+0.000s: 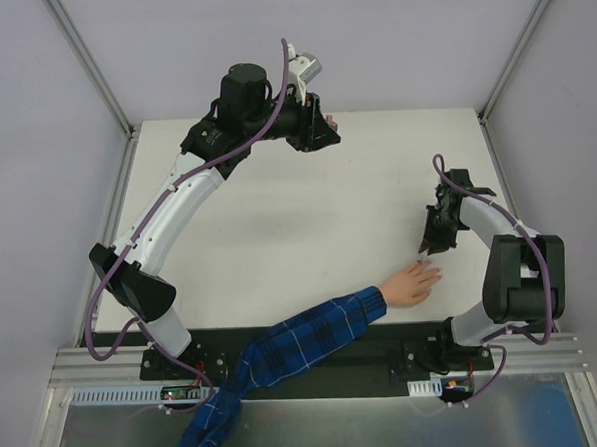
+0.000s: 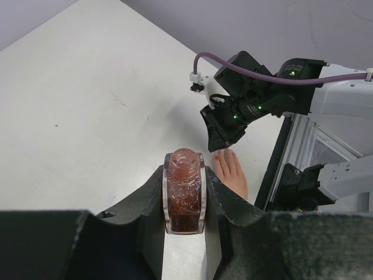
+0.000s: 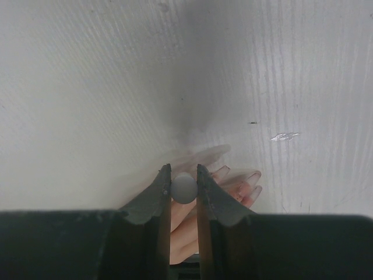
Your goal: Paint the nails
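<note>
The left gripper sits at the upper middle of the top view, well apart from the hand. In the left wrist view its jaws are pressed onto the flat sides of a small reddish bottle, near the lower centre of the frame. The bottle stands upright with its bare neck up, probably parked out of the way so the polish stays level and reachable.

The right gripper hangs at the right of the top view, angled down and just above the fingers. In the right wrist view its jaws are nearly together, pinching a small grey knob at the lower centre. That knob is likely the top of the brush handle, though no bristles show.

The hand lies flat on the white table, palm down, with the plaid sleeve running to the lower left, so the nails face up. They lie directly under the right gripper at the lower right of the right wrist view, but are too blurred to show whether any of them are painted.
</note>
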Controlling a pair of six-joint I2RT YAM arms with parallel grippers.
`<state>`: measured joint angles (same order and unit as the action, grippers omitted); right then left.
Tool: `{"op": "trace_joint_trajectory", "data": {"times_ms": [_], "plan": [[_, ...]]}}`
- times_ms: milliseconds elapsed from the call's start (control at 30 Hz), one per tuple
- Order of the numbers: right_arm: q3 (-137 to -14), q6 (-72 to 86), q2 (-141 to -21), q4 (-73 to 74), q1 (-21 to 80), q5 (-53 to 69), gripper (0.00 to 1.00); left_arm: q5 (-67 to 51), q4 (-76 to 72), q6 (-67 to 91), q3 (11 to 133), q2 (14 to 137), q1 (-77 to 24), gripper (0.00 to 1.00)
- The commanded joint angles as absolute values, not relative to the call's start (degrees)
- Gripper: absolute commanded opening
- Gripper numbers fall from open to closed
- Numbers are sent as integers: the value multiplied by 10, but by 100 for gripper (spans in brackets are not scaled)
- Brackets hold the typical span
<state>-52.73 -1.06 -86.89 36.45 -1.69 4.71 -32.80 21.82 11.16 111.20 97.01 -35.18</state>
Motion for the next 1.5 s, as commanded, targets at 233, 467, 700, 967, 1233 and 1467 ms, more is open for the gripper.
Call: {"op": "trace_joint_trajectory", "data": {"times_ms": [233,467,700,967,1233,1467], "plan": [[-568,-4,-889,369,-25,40,1,-336,202,110,1130,957,-349,0],[-568,-5,-888,372,-25,44,1,-336,202,110,1130,958,-349,0],[-565,-5,-889,381,-25,23,0,-336,203,110,1130,958,-349,0],[-570,-7,-896,384,-25,21,0,-336,202,107,1127,955,-349,0],[-568,-14,-882,379,-11,25,1,-336,202,105,1125,952,-349,0],[-551,-16,-867,380,-3,33,0,-340,202,110,1121,953,-349,0]]}}
